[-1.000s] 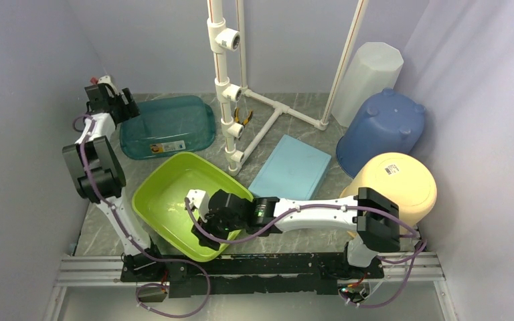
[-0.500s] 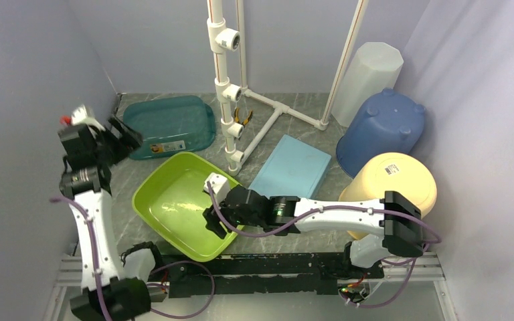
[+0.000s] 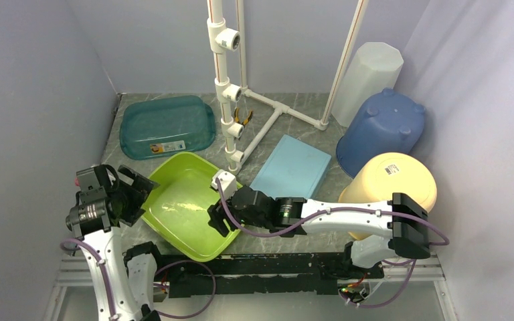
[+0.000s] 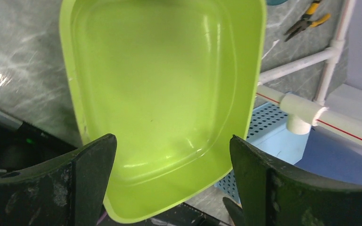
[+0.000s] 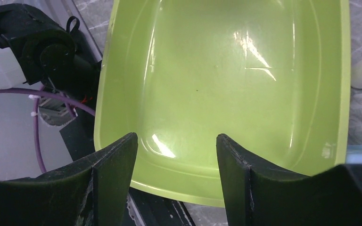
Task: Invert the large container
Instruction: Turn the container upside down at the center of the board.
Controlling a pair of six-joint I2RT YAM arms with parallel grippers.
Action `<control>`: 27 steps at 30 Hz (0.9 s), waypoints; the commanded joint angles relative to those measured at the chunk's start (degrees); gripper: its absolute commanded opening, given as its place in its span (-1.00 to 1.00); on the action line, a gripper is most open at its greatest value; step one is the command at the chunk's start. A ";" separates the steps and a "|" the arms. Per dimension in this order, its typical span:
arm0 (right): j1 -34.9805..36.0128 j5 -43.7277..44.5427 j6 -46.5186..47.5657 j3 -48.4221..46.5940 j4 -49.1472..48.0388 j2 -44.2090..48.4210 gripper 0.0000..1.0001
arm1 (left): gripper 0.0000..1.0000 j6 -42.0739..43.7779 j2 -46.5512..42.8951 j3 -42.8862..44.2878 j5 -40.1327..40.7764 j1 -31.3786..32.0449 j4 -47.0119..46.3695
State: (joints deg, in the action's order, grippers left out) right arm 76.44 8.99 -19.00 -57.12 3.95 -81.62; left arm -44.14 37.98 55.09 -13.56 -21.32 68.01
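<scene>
Mouth-up on the counter [image 3: 294, 120] rests the lime-green basin [image 3: 181, 207], glossy smooth plastic with rounded corners and a rolled rim. The left claw [image 3: 130, 194] at its left rim and the right claw [image 3: 215, 217] over its near-right rim are both empty, the left spread wide, the right part open. Right of the basin lies a perforated pale-blue basket [image 3: 291, 167]. Beyond the basin are an inverted translucent teal tub [image 3: 167, 127] and a white pipe frame [image 3: 227, 87]. The counter is grey and marbled, with pale walls around it.

We see the lime container [image 3: 177, 207] as smooth glossy plastic, the table [image 4: 14, 70] as veined stone, the right gripper [image 5: 175, 141] as matt, scuffed black.
</scene>
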 commanded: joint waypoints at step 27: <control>-1.06 6.42 3.37 1.09 -6.21 2.17 0.35 | 0.89 -6.78 29.73 -4.23 11.00 15.30 1.07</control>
State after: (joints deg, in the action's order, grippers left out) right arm 75.92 14.46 -16.84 -56.34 1.19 -81.49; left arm -47.29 62.48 50.85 -1.15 -12.10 74.78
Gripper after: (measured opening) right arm 0.674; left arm 0.945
